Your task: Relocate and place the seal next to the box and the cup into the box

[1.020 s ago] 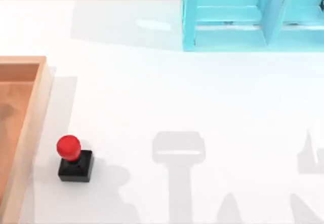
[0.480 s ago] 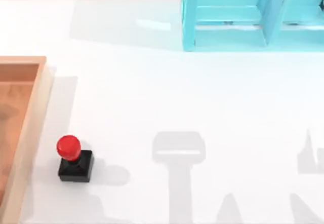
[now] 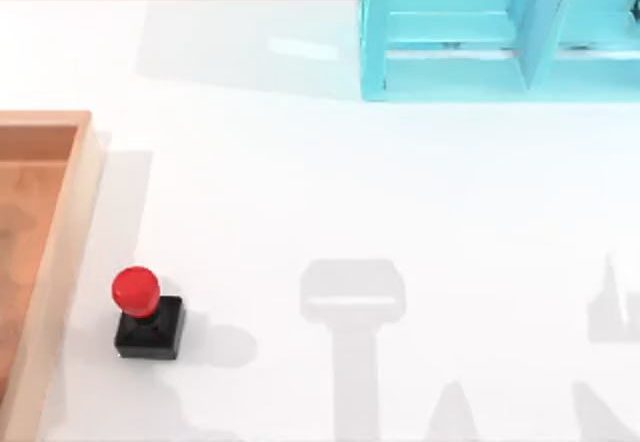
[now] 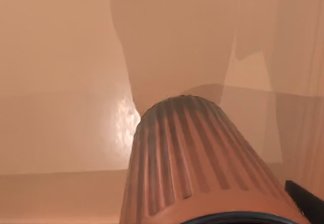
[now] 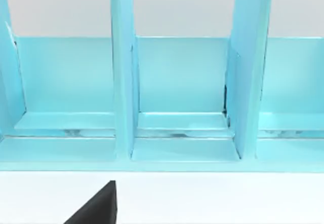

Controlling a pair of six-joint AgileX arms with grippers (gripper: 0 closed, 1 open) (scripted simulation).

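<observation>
Seal (image 3: 147,316) standing upright on the white table (image 3: 400,192), black base down and red knob up, just beside the box (image 3: 62,242) at the top view's left edge, apart from its plank wall. Cup (image 4: 197,158) looming close in the left wrist view, ribbed wall turned to the camera, over a reddish-brown wood surface with a bright glint beside it; whether sitting on that floor or hanging above it, cannot tell. Left gripper's hold on the cup not visible: a dark sliver at the frame's corner being the sole hint, so cannot tell if wide, narrow or clamped. Cyan shelf (image 3: 500,32) standing at the table's far side, toward the right, and facing the right wrist camera with its upright dividers. Right gripper: state likewise impossible to tell.
</observation>
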